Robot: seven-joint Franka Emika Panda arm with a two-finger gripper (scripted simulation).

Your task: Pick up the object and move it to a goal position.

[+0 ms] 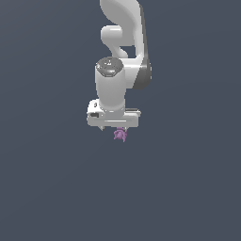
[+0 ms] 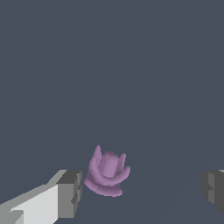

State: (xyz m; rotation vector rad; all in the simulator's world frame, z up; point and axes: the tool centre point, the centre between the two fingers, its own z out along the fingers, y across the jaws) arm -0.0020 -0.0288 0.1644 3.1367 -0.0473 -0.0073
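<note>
We saw our fingers (image 2: 141, 192) spread wide around the lump (image 2: 107, 171), which sat much nearer one finger (image 2: 70, 192) than the other, so closing unevenly risked nudging it sideways and pinching only a prong.

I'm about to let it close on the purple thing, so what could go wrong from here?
1. The purple lump sits off-centre in the open tool, right beside one finger and far from the other. Closing could shove it sideways before both touch.
2. Its short prongs and irregular shape give uneven contact, so it may twist or pop out.
3. In the exterior view the lump shows only small, so height above the surface is unclear.
</note>
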